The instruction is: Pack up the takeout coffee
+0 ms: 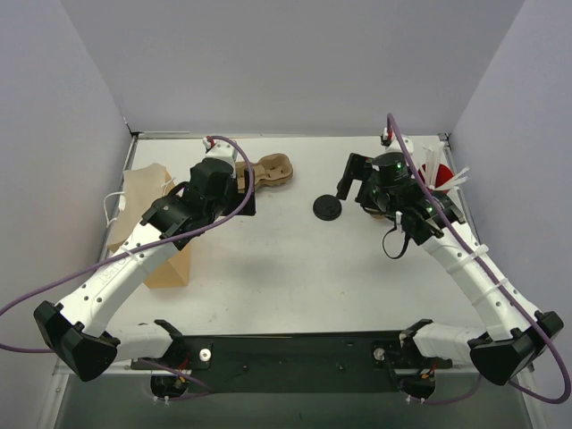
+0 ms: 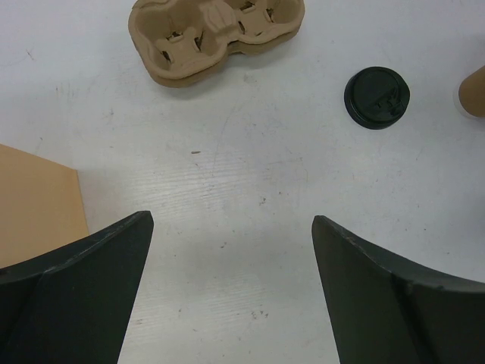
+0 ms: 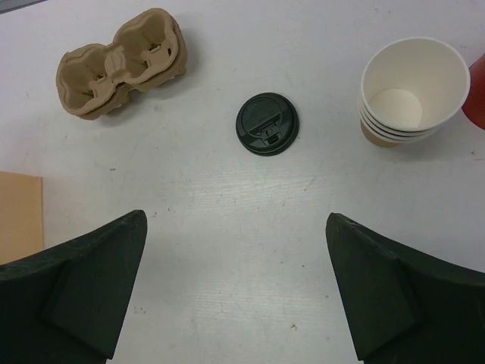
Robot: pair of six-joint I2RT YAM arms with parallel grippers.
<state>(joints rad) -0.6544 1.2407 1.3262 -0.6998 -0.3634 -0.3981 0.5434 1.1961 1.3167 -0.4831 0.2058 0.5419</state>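
Note:
No lidded brown kraft cup shows in any view. A loose round black lid (image 1: 329,208) lies on the white table; it also shows in the left wrist view (image 2: 377,97) and the right wrist view (image 3: 267,123). A brown pulp two-cup carrier (image 1: 273,170) lies empty at the back, also seen by both wrists (image 2: 216,34) (image 3: 121,62). My left gripper (image 1: 248,189) (image 2: 231,220) is open and empty, just left of the carrier. My right gripper (image 1: 350,183) (image 3: 235,216) is open and empty, just right of the lid.
A stack of open cups (image 3: 413,91), white inside, stands right of the lid; its edge shows in the left wrist view (image 2: 471,91). A red cup with white straws (image 1: 440,174) stands at the back right. A brown paper bag (image 1: 147,223) lies at the left.

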